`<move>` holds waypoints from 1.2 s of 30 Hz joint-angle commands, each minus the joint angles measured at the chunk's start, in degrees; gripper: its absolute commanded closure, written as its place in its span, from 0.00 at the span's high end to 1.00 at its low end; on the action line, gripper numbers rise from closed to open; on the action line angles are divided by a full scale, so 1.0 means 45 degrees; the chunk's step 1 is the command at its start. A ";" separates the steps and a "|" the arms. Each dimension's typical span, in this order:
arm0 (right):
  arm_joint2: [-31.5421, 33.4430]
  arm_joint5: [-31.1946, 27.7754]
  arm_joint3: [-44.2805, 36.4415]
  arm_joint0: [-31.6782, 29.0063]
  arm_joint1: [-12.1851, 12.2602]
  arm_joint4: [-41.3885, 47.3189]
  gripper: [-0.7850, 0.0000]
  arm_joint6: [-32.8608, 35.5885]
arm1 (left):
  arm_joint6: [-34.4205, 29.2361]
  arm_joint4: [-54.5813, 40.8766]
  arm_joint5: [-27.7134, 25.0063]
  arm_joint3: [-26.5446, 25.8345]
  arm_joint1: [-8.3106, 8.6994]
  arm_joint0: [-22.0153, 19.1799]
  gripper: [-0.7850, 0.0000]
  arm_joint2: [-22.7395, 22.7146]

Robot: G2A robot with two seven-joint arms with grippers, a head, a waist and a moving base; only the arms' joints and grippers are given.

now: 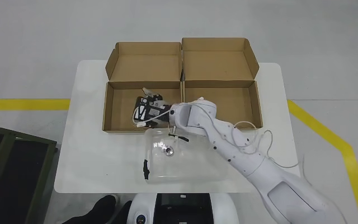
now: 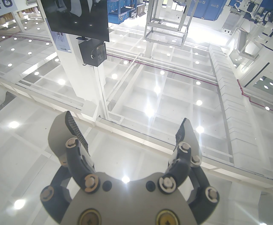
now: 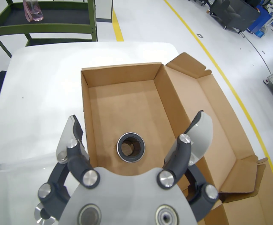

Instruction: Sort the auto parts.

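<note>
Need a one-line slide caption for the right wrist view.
Right end effector open above a cardboard box with one metal ring on its floor.

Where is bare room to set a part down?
The right box floor is bare where visible. In the left box, bare floor lies between the ring and the outer end wall. Crowded around the ring, under the open right gripper.

I operated in an industrial test hall. My white table (image 1: 89, 162) stood on a sealed grey floor (image 1: 45, 45) marked with yellow lane lines (image 1: 33, 104). 1 green steel rack (image 3: 49, 25) stood nearby. Overhead ran a white grid ceiling (image 2: 170, 89) with recessed spotlights; an aluminium frame (image 2: 164, 28) and blue containers (image 2: 119, 10) stood on the floor.
</note>
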 commanded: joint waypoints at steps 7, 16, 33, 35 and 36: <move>0.1218 -0.0947 -0.3031 -0.1807 0.0633 -0.0357 1.00 0.1016 | 0.0000 0.0000 0.0000 0.0000 0.0000 0.0000 1.00 0.0000; 0.2557 -0.3088 -0.5959 -0.4340 0.1445 -0.1259 1.00 0.1472 | 0.0000 0.0000 0.0000 0.0000 0.0000 0.0000 1.00 0.0000; 0.3488 -0.4703 -0.6727 -0.7362 0.2383 -0.4173 1.00 -0.0414 | 0.0000 0.0000 0.0000 0.0000 0.0000 0.0000 1.00 0.0000; 0.3471 -0.4627 -0.6483 -0.7422 0.2425 -0.4349 1.00 -0.0573 | 0.0000 0.0000 0.0000 0.0000 0.0000 0.0000 1.00 0.0000; 0.3460 -0.4598 -0.6410 -0.7425 0.2435 -0.4403 1.00 -0.0600 | 0.0000 0.0000 0.0000 0.0000 0.0000 0.0000 1.00 0.0000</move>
